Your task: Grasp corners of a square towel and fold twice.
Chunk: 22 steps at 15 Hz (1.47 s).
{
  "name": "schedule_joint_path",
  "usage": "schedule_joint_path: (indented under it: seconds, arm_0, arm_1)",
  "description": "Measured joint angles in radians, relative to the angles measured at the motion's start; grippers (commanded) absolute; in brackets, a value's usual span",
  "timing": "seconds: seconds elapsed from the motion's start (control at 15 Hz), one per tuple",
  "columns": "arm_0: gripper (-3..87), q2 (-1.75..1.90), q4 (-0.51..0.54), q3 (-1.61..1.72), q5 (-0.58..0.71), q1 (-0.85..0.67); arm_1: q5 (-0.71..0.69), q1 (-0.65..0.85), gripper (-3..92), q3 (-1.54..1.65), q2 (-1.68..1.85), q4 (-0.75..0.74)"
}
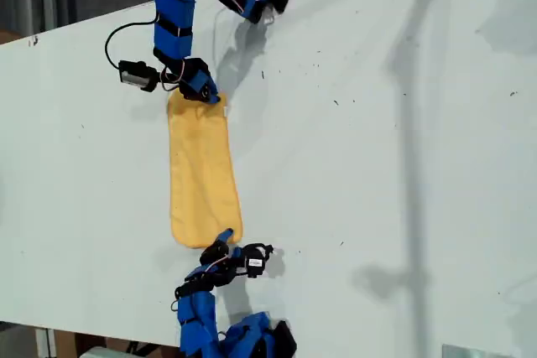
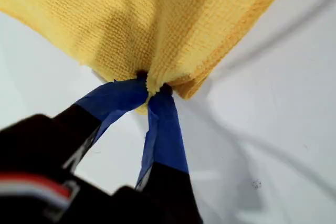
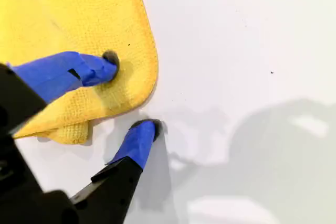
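White table surface fills almost the whole exterior view, with small dark specks and long grey shadows on it. At the exterior view's top left and bottom edge a darker floor shows past the table.

On the table lies the towel, yellow-orange terry cloth, folded into a long narrow strip that runs from the upper arm to the lower arm in the exterior view. Nothing else lies on the table near it.

My first gripper is clenched on one end of the towel; its blue-taped fingers pinch a small bunch of cloth, and the layers of cloth above hide the fingertips partly. I cannot tell from the wrist views alone which arm in the exterior view it is.

My second gripper is released: one finger presses on top of a rounded corner of the towel, the other rests on the bare table just beside the edge.
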Motion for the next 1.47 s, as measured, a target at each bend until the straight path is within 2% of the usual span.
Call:
schedule_joint_path:
  seconds: [0.27, 0.33, 0.47, 0.93, 1.13, 1.27, 1.47]
  arm_0:
    - [17.0, -0.075, 0.002, -0.044, -0.037, -0.049]
    - [14.8, -0.097, 0.006, -0.064, -0.043, -0.052]
    - [-0.1, -0.103, 0.018, -0.074, -0.061, -0.052]
    - [-0.5, -0.127, 0.037, -0.118, -0.034, -0.038]
    - [-0.5, -0.16, 0.206, -0.307, 0.064, 0.009]
    - [-0.5, -0.169, 0.399, -0.526, 0.141, 0.029]
    - [-0.5, -0.179, 0.58, -0.836, 0.327, -0.06]
  arm_1:
    - [0.0, -0.012, -0.1, 0.0, 0.003, 0.0]
    - [0.0, -0.012, -0.1, 0.0, 0.003, 0.0]
    - [0.0, -0.012, -0.1, 0.0, 0.003, 0.0]
    - [0.0, -0.035, -0.1, 0.026, 0.083, -0.005]
    - [-0.011, -0.017, -0.1, 0.057, 0.262, 0.054]
    - [-0.034, 0.017, -0.1, 0.051, 0.356, 0.121]
    - [-0.101, 0.078, -0.1, -0.057, 0.387, 0.153]
